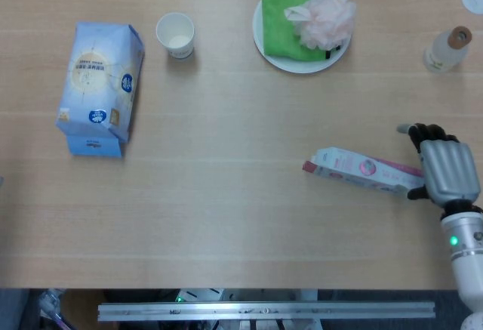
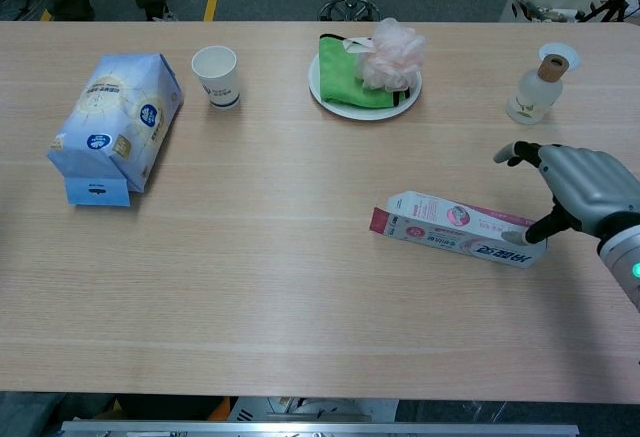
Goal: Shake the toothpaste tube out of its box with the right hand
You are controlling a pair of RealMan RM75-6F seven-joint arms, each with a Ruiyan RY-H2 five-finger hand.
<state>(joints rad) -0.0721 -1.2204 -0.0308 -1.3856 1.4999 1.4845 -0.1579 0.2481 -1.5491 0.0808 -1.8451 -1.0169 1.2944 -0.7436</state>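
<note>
On the counter, we see the blue bag far to the left of the toothpaste box, which lies flat on its side. Beyond the box sits the plate with a green cloth and pink puff. Our right hand hovers over the box's right end, fingers spread wide, thumb at the box, gripping nothing.
</note>
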